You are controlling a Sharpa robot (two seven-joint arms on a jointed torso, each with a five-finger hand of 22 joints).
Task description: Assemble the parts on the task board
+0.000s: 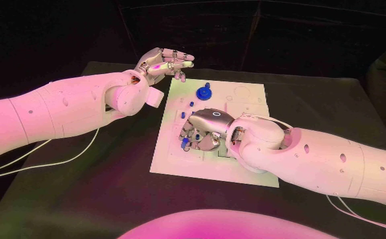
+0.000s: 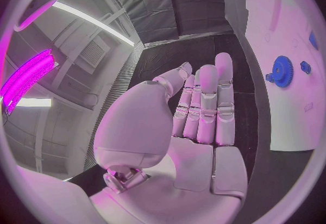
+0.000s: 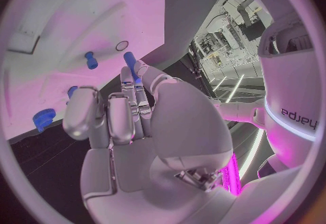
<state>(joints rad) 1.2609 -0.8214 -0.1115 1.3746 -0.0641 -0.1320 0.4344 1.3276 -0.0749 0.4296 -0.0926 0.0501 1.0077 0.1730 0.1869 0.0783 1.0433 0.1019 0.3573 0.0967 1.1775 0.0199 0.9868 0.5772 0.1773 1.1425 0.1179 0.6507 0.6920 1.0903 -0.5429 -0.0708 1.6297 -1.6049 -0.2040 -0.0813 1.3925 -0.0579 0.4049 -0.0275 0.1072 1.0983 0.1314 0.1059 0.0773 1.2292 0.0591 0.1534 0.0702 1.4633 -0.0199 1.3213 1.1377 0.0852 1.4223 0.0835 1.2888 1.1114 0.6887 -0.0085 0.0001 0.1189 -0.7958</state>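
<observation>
The white task board (image 1: pixel 245 97) lies in the middle of the table. A blue gear (image 1: pixel 205 90) stands near its far left, with two small blue pegs (image 1: pixel 191 104) just nearer on the board. My right hand (image 1: pixel 205 130) hovers over the board's middle, fingers curled down. It pinches a blue peg (image 3: pixel 129 60) between thumb and fingertips, clear of the board. The blue gear (image 3: pixel 43 119) and another small peg (image 3: pixel 90 60) lie beyond the fingers. My left hand (image 1: pixel 165 63) is raised beside the board's far-left corner, fingers straight and holding nothing. The gear (image 2: pixel 281 66) is seen past its fingertips.
The black table (image 1: pixel 96 183) extends around the board on every side. White cables (image 1: pixel 48 161) trail from my left arm over the table's left edge. Shallow recesses and holes (image 1: pixel 241 95) mark the board's far right part.
</observation>
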